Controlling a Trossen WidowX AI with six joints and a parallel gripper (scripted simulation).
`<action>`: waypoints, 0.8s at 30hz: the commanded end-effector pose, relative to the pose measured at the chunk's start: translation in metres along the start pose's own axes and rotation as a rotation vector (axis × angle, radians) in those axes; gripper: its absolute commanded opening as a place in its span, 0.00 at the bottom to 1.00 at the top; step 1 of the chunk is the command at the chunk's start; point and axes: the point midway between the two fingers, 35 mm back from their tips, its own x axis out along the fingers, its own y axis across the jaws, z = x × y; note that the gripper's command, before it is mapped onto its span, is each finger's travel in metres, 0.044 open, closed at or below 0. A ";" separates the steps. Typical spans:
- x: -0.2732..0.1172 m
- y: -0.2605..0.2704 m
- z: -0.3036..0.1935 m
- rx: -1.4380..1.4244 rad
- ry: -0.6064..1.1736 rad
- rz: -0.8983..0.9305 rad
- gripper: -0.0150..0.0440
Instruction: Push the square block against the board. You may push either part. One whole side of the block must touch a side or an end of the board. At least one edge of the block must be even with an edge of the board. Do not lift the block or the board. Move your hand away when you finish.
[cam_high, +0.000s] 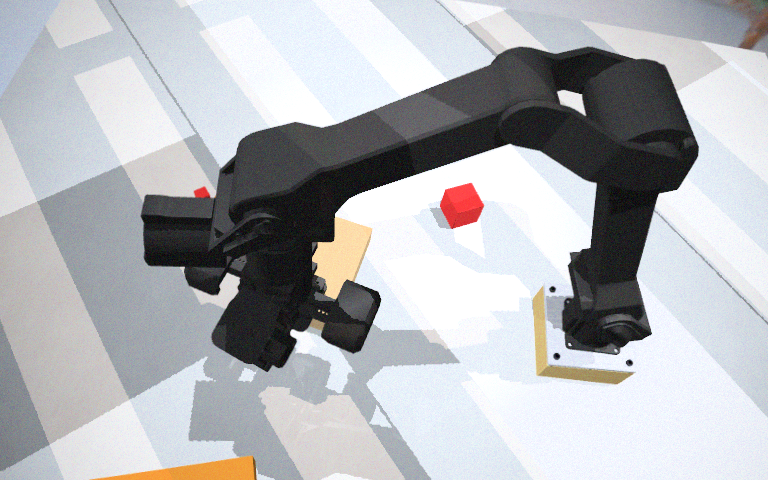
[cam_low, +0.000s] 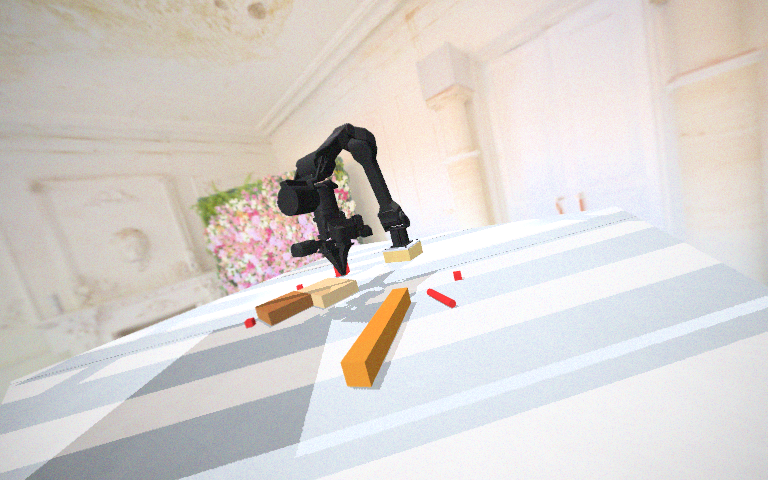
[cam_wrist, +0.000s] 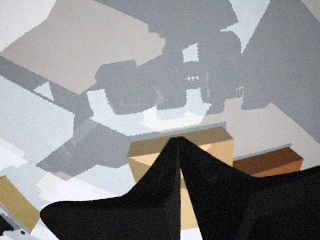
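The light tan board (cam_high: 342, 254) (cam_low: 335, 294) (cam_wrist: 220, 156) lies flat, partly hidden by the arm in the top view. The orange-brown square block (cam_low: 283, 310) (cam_wrist: 272, 162) lies flat beside the board's long side; the arm hides it in the top view. The two look side by side with no visible gap, but the wrist view hides much of the seam. Their visible ends are offset in the wrist view, the board's sticking out farther. My gripper (cam_low: 343, 273) (cam_wrist: 176, 143) is shut and empty. Its tips overlap the board in the wrist view; their height is unclear.
A long orange bar (cam_high: 186, 470) (cam_low: 376, 339) lies apart from the pair. A larger red cube (cam_high: 461, 206) lies between the arm and its base (cam_high: 540, 339). A small red cube (cam_low: 250, 322) is near the block, another (cam_low: 457, 275) is near a red cylinder (cam_low: 441, 298).
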 end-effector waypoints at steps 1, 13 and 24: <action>0.001 -0.004 0.002 -0.062 0.004 0.002 0.25; 0.056 -0.003 0.001 -0.062 0.004 0.002 0.25; 0.056 -0.004 -0.004 -0.062 0.005 0.002 0.25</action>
